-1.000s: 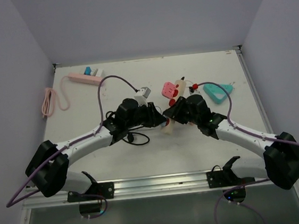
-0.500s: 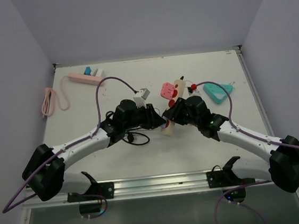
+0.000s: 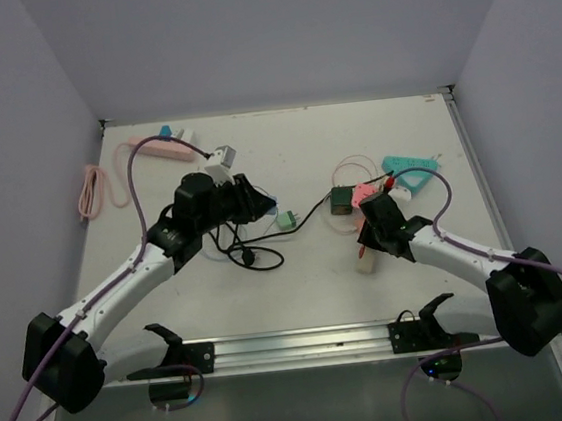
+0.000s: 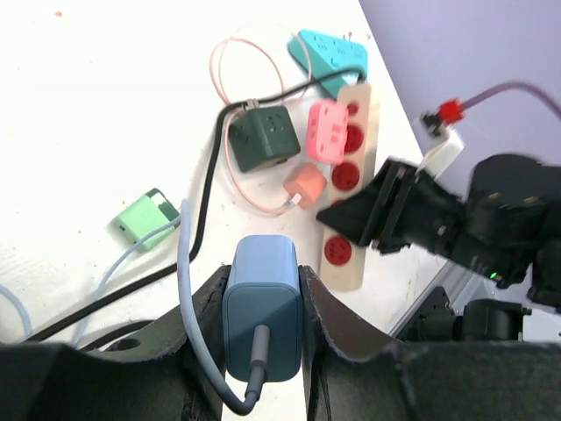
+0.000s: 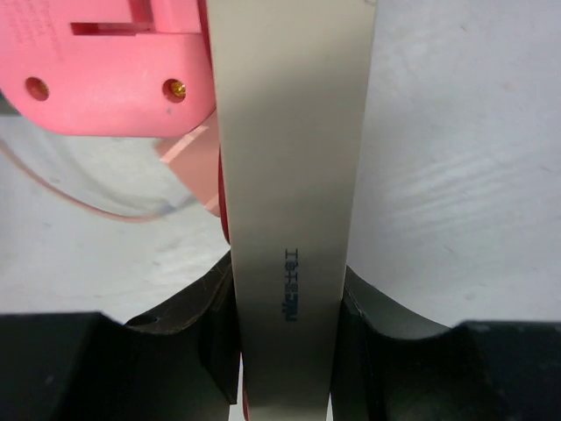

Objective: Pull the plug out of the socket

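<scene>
- Now, right tool (image 5: 285, 294) grasps the long beige plastic socket strip (image 5: 289, 132); small dark print (image 5: 292, 285) on its side, unreadable.
- Left tool (image 4: 261, 294) clenches the light-blue boxy plug (image 4: 260, 307), apart, left of the strip.

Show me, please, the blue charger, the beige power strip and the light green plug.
blue charger (image 4: 261, 300): left wrist view, middle of its face.
beige power strip (image 5: 289, 158): right wrist view, its bare side.
light green plug (image 4: 143, 219): left wrist view, middle of its body.
</scene>
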### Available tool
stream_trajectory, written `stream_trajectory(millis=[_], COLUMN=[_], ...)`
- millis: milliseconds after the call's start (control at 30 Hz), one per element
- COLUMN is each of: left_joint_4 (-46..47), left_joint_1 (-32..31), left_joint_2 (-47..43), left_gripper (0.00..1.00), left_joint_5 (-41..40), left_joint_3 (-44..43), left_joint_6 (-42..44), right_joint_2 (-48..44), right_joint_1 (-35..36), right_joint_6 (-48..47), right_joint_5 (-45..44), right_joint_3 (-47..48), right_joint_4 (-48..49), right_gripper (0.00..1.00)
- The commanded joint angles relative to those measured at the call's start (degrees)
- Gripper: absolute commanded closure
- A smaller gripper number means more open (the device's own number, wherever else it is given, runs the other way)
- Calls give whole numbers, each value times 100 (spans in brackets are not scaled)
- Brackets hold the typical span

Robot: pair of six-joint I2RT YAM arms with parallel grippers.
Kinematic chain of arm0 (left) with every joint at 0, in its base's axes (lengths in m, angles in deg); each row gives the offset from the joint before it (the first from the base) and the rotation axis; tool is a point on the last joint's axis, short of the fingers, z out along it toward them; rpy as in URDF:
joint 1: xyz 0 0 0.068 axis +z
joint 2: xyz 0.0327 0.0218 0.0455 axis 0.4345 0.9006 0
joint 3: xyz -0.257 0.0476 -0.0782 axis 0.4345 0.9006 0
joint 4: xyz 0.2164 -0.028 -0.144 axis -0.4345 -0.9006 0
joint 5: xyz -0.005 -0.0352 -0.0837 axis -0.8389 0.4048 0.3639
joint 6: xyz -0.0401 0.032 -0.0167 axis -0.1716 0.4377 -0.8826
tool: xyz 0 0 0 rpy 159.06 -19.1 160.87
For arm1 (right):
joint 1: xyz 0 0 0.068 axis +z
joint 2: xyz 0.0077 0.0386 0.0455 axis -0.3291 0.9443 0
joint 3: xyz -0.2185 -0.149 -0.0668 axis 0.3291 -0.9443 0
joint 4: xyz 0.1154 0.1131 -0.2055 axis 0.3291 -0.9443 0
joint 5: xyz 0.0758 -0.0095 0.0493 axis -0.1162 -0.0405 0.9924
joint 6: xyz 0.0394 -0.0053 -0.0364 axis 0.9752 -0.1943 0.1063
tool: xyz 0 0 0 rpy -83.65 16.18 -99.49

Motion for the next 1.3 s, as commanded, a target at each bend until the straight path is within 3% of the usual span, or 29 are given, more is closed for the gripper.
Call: stream_trajectory(millis=[0,167,267,533,633,667,833,967,1100,1167,1267], left_joint_4=[-673,-683,-228,1425,1769,1813,1884,1726,1305,1042,620], left_joint_1=[36,45,45,-26,-26,-26,-26,-17,-8,-8,1], left_joint_2=[-266,-83,260,1867,2010,2001,1782,1378,781,403,-2], left_gripper=[100,100,100,79,70,62,48,25,7,0,0], left_joint_5=[-292,-30,304,903,886,842,841,666,481,420,279], left_joint_3=[-415,-205,137,341,367,420,657,982,1053,992,737], left_joint_6=[397,513,372,29,-59,-76,-147,-182,-147,-86,-59], right_joint_2=[-69,-579,-843,-958,-940,-957,-1001,-958,-922,-870,-773], right_joint_1=[-1,-1,-1,17,43,60,96,148,236,333,561], right_joint_6=[-482,-816,-1220,-1845,-1871,-1889,-1986,-1994,-1986,-1994,-2038], right_joint_5=[-790,157,572,1874,2233,2295,2480,2612,2621,2621,2534], right_joint_3=[89,211,405,774,810,818,836,836,845,880,985], right_joint_4=[-495,41,304,674,700,718,701,753,797,806,788], right_gripper=[100,100,100,100,100,100,100,100,100,100,100])
